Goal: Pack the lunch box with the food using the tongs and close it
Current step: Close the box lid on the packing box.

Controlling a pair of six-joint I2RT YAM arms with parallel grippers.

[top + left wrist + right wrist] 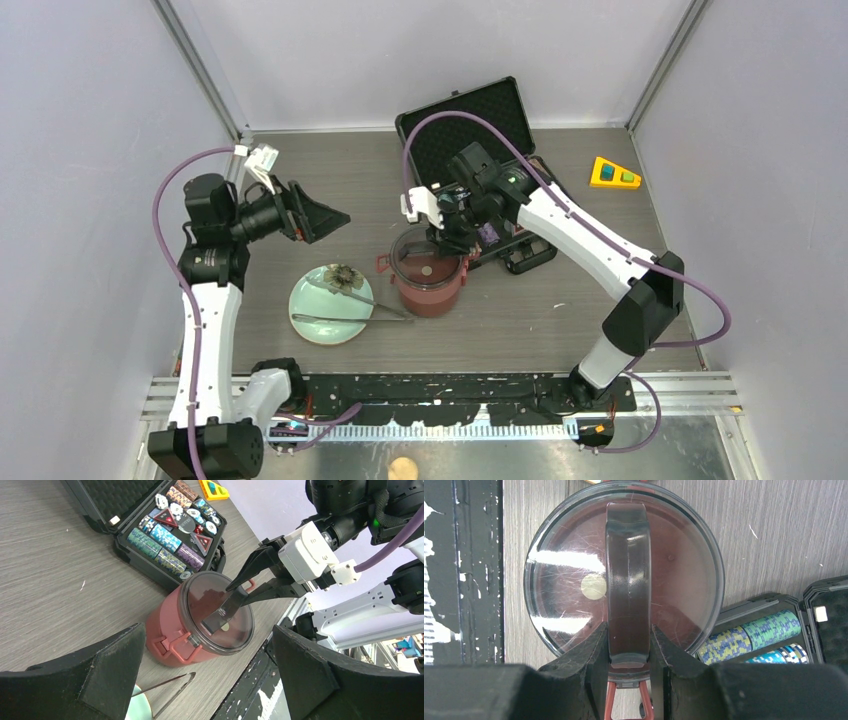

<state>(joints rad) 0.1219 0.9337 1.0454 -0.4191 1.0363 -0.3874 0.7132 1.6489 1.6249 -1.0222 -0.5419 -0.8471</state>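
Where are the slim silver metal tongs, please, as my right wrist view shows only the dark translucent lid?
Observer: The silver tongs lie across the pale green round plate, left of the maroon-red round lunch box.
Operator: Is food left on that plate?
Observer: One small dark item near its far rim; I cannot identify it.
Operator: And the left claw?
Observer: Open, empty, raised, facing the lunch box.

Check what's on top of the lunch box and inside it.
Dark translucent lid sits on the lunch box; right end effector grips its handle bar. Through it: red inner surface with a pale round spot. Any food underneath is hidden.
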